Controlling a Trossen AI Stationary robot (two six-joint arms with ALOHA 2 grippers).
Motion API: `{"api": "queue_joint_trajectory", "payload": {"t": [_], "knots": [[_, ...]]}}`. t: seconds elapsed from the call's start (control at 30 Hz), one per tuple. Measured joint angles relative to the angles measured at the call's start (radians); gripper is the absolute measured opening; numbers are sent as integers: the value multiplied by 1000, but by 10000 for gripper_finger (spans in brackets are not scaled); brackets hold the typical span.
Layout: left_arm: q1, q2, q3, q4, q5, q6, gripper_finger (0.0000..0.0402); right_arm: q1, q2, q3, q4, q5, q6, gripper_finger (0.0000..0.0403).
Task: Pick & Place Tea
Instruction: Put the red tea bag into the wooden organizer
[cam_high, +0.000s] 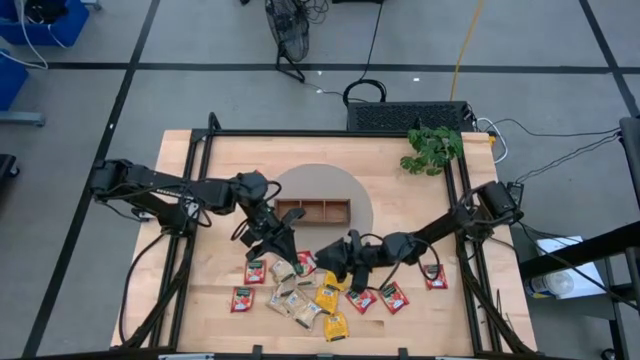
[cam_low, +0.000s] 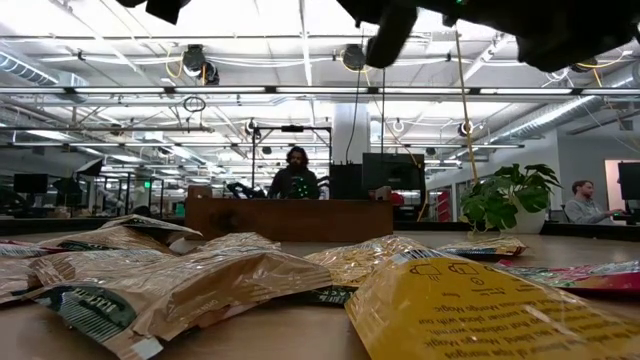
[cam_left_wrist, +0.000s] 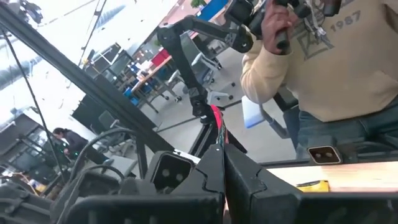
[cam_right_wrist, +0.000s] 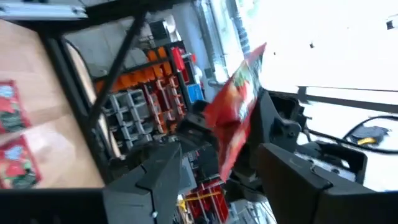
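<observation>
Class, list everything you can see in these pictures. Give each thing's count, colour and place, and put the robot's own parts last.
Table: one, pale wood, under everything.
Round mat: one, grey, table centre.
Wooden tray: one, brown, three compartments, on the mat.
Red tea sachets: about six, loose along the near edge.
Yellow tea sachets: two or so, same scatter.
Beige tea sachets: about four, same scatter.
Held sachet: one, red, in the air.
Potted plant: one, green, far right corner.
People: a few, in the room behind.
Left hand: shut on the held sachet.
Right hand: open, facing it.
</observation>
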Motion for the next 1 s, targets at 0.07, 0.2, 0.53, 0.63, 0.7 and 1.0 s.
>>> {"api": "queue_joint_trajectory", "payload": {"t": [0.07,0.2,0.53,0.63,0.7,1.0], "knots": [[0,0,0,1,0,-1,1,-6,0,17,0,-13,3,192],[0,0,0,14,0,-25,1,-14,0,48,-32,-52,21,190],[-5,0,0,12,0,-56,3,-27,0,55,-83,-49,47,149],[-3,0,0,11,0,-56,2,-21,0,55,-83,-48,52,107],[-3,0,0,11,0,-58,4,-14,0,55,-80,-49,56,69],[-4,0,0,7,-15,-61,6,-6,0,65,-86,-36,103,5]]}}
